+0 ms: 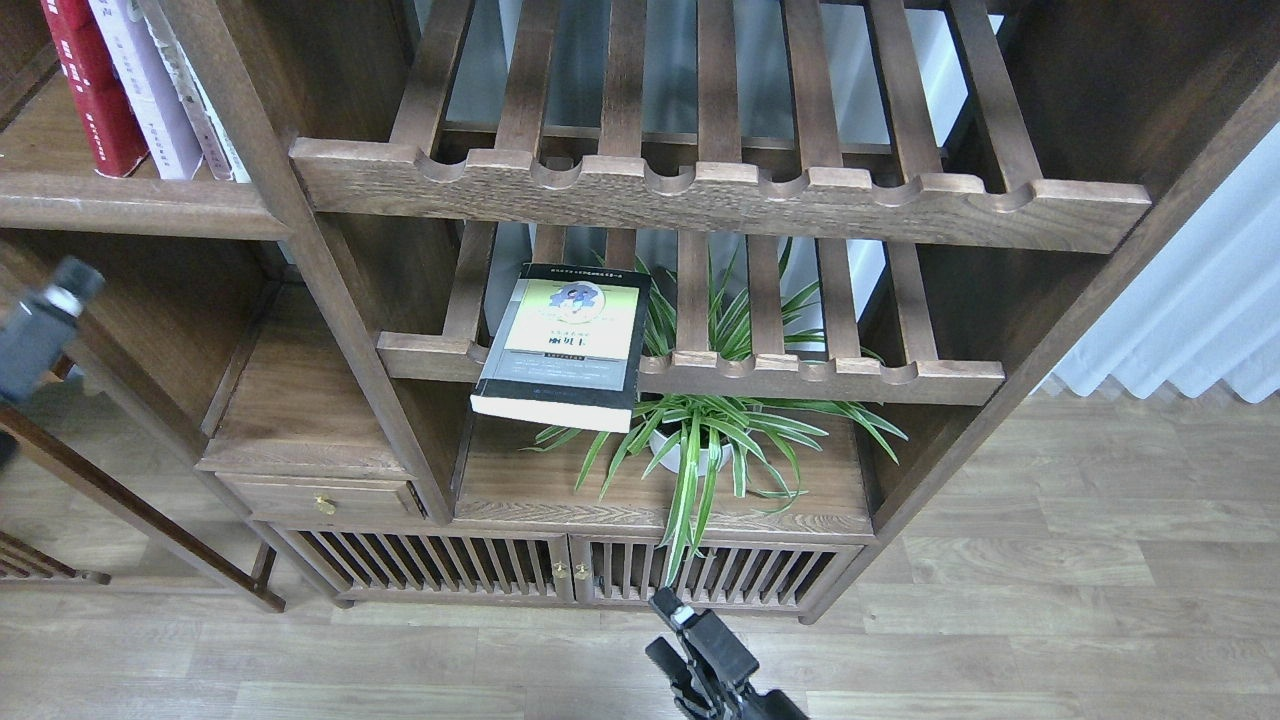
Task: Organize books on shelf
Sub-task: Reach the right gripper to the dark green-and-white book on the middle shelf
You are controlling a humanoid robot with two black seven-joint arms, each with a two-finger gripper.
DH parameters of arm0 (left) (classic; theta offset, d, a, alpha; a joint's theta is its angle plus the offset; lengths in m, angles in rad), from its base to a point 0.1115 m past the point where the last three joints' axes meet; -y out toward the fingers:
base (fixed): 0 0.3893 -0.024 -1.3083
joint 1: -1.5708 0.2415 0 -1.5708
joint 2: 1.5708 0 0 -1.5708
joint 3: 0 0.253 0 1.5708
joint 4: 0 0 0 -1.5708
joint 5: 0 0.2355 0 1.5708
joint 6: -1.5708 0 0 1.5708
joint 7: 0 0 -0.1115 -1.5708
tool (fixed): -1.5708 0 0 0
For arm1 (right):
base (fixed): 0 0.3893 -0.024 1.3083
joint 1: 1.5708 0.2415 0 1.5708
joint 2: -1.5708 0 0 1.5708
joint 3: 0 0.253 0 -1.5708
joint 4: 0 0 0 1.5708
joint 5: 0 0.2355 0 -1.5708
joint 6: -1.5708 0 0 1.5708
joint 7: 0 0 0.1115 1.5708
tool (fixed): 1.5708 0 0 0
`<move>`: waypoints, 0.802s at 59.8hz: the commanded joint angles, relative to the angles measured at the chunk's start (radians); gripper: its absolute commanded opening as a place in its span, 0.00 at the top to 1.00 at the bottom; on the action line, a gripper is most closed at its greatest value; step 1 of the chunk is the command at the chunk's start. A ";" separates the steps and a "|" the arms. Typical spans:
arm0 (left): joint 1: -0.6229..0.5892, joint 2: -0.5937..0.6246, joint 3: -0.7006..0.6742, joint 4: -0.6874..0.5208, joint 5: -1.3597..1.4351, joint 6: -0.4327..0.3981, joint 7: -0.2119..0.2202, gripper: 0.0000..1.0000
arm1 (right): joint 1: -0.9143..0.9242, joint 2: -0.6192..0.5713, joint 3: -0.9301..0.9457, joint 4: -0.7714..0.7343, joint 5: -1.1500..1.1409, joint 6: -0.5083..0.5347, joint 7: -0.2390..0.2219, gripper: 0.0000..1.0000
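Observation:
The black-bordered book with a yellow-green panel lies flat on the lower slatted rack, and its near end overhangs the front rail. The red book and the pale lavender-white book stand upright on the solid shelf at the top left, next to a few other spines. My right gripper rises from the bottom edge, its two fingers apart and empty, well below the black-bordered book. My left gripper enters blurred at the left edge, below the shelf; its fingers cannot be told apart.
A potted spider plant stands on the board under the lower rack, beside the book's overhang. An upper slatted rack juts out above. A small drawer and slatted doors sit below. A dark frame stands at left.

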 commanded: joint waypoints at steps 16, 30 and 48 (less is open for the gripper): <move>0.034 -0.002 0.020 0.139 -0.008 0.000 -0.011 0.00 | 0.167 0.000 0.021 0.000 -0.017 0.000 0.011 0.01; 0.036 -0.002 0.018 0.170 -0.010 0.000 -0.011 0.00 | 0.262 0.000 0.008 0.001 -0.023 0.000 0.044 0.01; 0.031 -0.002 0.013 0.165 -0.019 0.000 -0.011 0.00 | 0.327 0.000 0.000 -0.002 -0.046 -0.051 0.043 0.01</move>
